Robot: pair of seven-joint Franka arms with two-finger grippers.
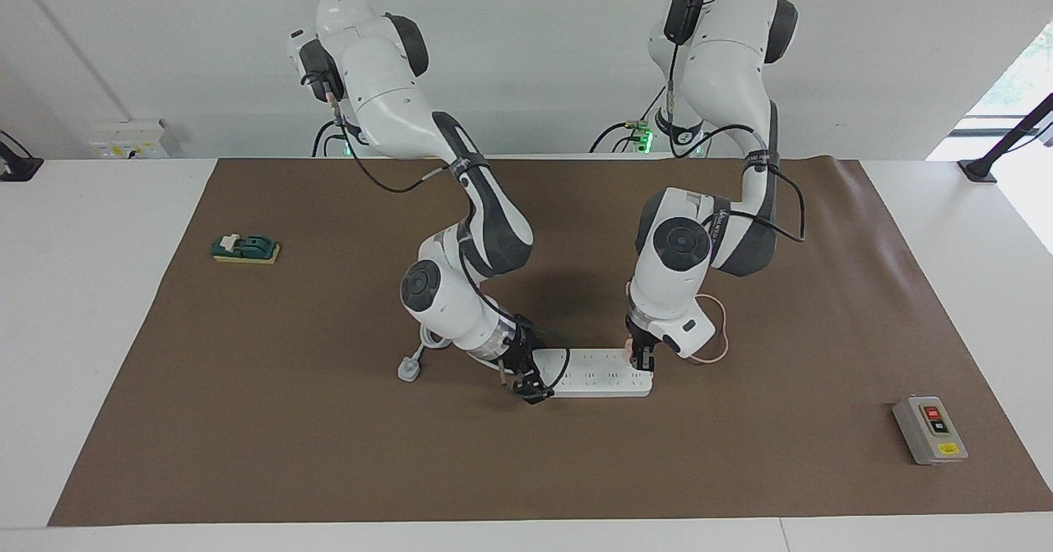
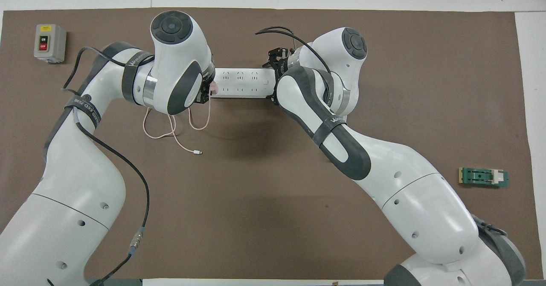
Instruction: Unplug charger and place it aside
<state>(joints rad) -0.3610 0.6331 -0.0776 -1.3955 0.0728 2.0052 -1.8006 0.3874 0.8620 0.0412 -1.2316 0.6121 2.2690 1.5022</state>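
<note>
— Starting nearest me: where's the cable?

— Looped on the mat, my side of the power strip.

— And the charger?

— Plugged in at the strip's end. My left gripper looks closed on it; my right gripper is at the other end, fingers spread wide open.

— Advice?

— Pull straight up, bracing firmly.

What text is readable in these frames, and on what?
"OFF": on the red button of the grey switch box, in the overhead view.
The black button above it: white lettering, too small to read.
The yellow label at the top of the box: print unreadable.
Black bands on the forearms of both arms, e.g.: white lettering, too blurred to read for certain.
Power strip: small marks by the sockets, no legible words.
Green switch: no readable text.
</note>
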